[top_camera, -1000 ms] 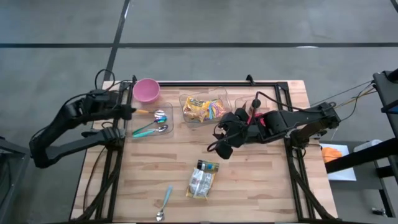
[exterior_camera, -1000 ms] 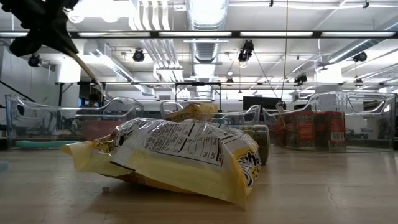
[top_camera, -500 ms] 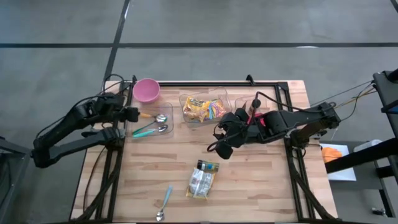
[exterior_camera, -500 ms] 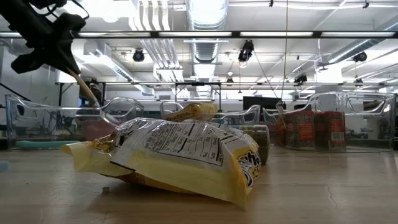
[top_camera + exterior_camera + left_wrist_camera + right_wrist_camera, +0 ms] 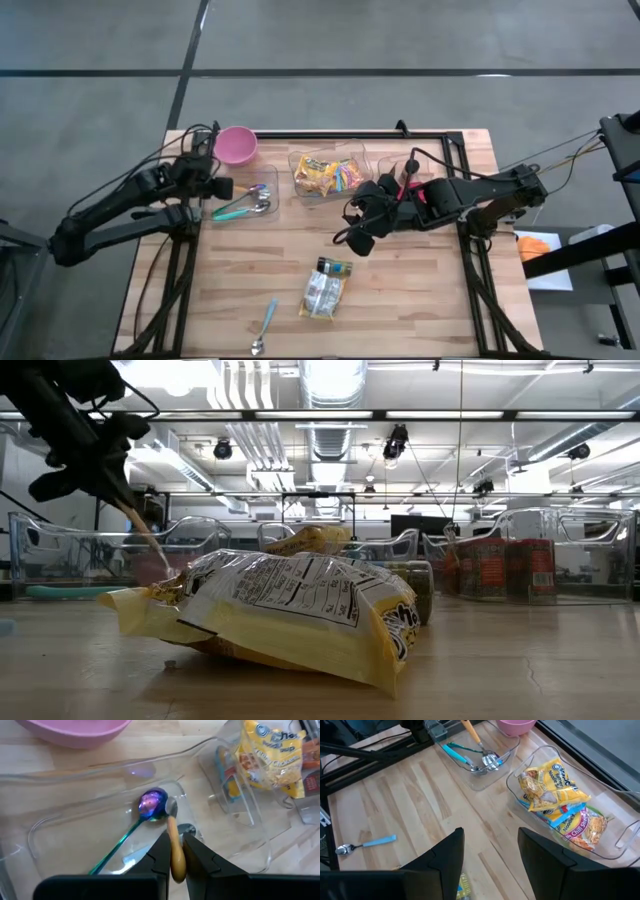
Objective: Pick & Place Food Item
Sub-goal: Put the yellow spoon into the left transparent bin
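A grey concrete floor [image 5: 400, 35] surrounds the wooden desk [image 5: 420, 300]; ceiling lights [image 5: 330, 415] and ducts [image 5: 330, 380] hang overhead.

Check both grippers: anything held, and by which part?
Left gripper is shut on the orange-handled spoon, gripping its handle end; the bowl end reaches into the clear plastic utensil tray. Right gripper is open above the table, holding nothing.

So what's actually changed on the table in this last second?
The left gripper, shut on an orange-handled spoon, has moved down at the clear utensil tray, lowering the spoon toward the spoons in it. The right gripper, the snack packet and the blue spoon stayed put.
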Robot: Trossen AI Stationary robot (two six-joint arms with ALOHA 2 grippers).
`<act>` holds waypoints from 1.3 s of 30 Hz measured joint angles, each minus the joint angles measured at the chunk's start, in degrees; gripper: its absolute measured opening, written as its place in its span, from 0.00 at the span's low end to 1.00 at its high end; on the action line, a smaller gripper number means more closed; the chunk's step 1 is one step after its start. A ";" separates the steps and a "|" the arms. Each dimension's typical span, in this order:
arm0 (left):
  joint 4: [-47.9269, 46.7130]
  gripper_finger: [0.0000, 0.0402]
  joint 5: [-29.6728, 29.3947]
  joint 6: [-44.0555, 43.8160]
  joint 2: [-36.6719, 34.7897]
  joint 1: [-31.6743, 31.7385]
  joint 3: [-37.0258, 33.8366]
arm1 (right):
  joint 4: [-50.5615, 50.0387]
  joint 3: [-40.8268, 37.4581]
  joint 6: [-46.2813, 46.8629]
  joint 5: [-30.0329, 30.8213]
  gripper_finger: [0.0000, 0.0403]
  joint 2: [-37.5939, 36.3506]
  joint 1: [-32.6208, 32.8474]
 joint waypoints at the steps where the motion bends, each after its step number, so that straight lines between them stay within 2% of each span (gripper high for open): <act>1: 0.06 0.07 0.05 0.00 -0.02 0.00 -0.39 | 0.00 0.00 -0.02 0.00 0.45 0.00 0.00; 15: 2.10 0.07 0.63 -0.48 -0.02 -0.04 -5.16 | 0.02 0.00 -1.07 -0.02 0.45 0.02 0.00; 27: 1.16 0.07 2.50 -1.25 0.03 -0.04 -5.61 | 0.02 0.00 -1.54 -0.04 0.45 0.02 0.00; 32: -0.47 0.13 2.55 -2.33 0.09 0.00 -5.70 | 0.02 0.00 -1.55 -0.04 0.45 0.02 0.00; 39: -0.95 0.14 3.01 -2.54 0.13 0.00 -5.74 | 0.02 0.00 -1.51 -0.09 0.45 0.02 0.00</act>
